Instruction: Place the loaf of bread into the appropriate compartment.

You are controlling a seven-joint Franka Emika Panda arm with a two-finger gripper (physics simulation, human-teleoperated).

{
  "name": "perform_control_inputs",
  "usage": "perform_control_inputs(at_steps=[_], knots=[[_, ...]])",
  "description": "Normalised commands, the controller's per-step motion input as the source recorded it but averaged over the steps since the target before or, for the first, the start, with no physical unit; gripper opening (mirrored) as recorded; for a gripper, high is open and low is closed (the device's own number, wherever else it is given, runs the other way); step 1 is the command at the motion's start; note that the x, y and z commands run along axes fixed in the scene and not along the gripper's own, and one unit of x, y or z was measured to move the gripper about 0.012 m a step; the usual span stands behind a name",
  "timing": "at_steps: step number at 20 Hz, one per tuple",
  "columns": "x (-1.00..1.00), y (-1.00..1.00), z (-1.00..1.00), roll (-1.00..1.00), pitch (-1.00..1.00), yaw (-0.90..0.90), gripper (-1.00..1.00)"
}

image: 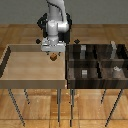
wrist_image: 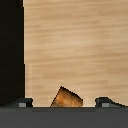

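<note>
The loaf of bread (image: 53,57) is a tiny golden-brown lump near the back of the large pale-wood tray (image: 30,67). My gripper (image: 52,54) hangs straight over it. In the wrist view the bread (wrist_image: 66,98) lies between my two fingertips (wrist_image: 22,103), with bare wood showing on either side of it, so the gripper is open around it. The dark striped-wood bin (image: 97,62) stands to the exterior view's right of the tray. Its compartment (image: 91,76) with the small grey cube (image: 84,73) is the front cell nearest the tray.
The tray has raised walls (image: 65,65) between the bread and the bin. The bin's other cells hold small grey and white blocks (image: 115,69). Both stand on thin metal legs (image: 60,107) above a wooden floor. A dark band (wrist_image: 11,50) runs along one side of the wrist view.
</note>
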Motion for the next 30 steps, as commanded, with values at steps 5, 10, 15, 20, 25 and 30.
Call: perform_control_inputs(at_steps=[5,10,15,20,25,30], knots=[[0.00,0.00,0.20,0.00,0.00,0.00,1.00],[0.00,0.00,0.00,0.00,0.00,0.00,1.00],[-0.40,0.00,0.00,0.00,0.00,0.00,1.00],[0.00,0.00,-0.20,0.00,0.00,0.00,1.00],[0.00,0.00,-1.00,0.00,0.00,0.00,1.00],[0.00,0.00,-1.00,0.00,0.00,0.00,1.00]])
